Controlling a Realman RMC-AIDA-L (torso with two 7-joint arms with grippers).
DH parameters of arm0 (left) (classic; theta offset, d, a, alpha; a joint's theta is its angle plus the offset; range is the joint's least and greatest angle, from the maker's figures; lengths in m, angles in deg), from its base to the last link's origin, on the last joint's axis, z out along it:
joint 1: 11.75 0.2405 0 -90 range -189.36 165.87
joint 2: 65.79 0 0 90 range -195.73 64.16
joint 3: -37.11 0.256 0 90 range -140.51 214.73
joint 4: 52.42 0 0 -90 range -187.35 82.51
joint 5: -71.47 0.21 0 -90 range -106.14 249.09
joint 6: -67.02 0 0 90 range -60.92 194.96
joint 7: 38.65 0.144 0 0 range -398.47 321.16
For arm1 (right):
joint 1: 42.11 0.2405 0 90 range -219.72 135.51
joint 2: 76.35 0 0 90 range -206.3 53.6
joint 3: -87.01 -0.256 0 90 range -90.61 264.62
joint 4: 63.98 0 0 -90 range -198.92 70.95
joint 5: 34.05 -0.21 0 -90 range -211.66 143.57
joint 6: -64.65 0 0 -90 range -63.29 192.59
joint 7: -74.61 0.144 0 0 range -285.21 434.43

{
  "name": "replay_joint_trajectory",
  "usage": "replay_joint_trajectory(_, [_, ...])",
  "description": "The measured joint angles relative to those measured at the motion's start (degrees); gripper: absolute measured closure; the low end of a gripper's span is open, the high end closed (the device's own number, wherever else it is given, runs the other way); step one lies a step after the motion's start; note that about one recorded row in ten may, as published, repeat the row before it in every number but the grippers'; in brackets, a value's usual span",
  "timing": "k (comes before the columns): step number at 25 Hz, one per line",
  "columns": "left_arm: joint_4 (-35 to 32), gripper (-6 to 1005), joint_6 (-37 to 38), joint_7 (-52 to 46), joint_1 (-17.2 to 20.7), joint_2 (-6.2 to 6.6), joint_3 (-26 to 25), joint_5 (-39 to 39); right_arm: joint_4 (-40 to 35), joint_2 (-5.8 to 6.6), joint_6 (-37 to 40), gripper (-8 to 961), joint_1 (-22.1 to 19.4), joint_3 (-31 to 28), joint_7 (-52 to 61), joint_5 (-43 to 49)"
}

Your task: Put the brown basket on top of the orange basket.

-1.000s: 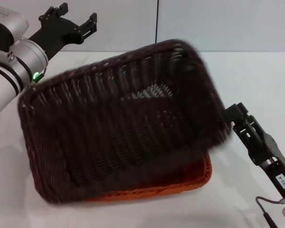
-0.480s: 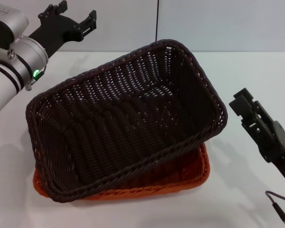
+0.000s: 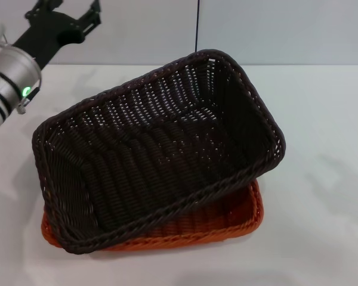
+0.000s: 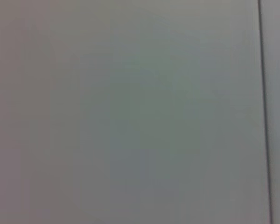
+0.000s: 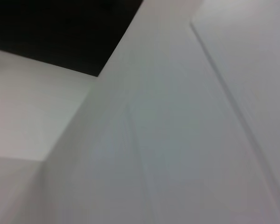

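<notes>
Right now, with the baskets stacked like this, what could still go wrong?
1. The dark brown woven wicker basket sits skewed and tilted on the bright orange woven wicker basket, not nested square; a bump could make it slide off.
2. The left pincer, raised at the table's far left, is near the dark basket's rim; a low sweep could clip it.

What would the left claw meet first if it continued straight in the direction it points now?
Probably the pale wall behind the table. The left claw sits raised at the far left, pointing up and away from the brown basket; its wrist view shows only plain wall, though depth is unclear.
</notes>
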Motion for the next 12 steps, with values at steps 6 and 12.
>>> replay_joint_trajectory(6, [3.3,155,8.4,0.0,2.7,-0.02,-6.1,0.0,-8.0,0.29,-9.7,319,1.7,-9.1,-3.7,-8.1])
replay_joint_trajectory(12, [6.5,155,20.2,0.1,8.2,-0.09,-12.6,-0.1,-8.5,0.43,-24.8,319,5.0,-9.6,-14.9,-23.4])
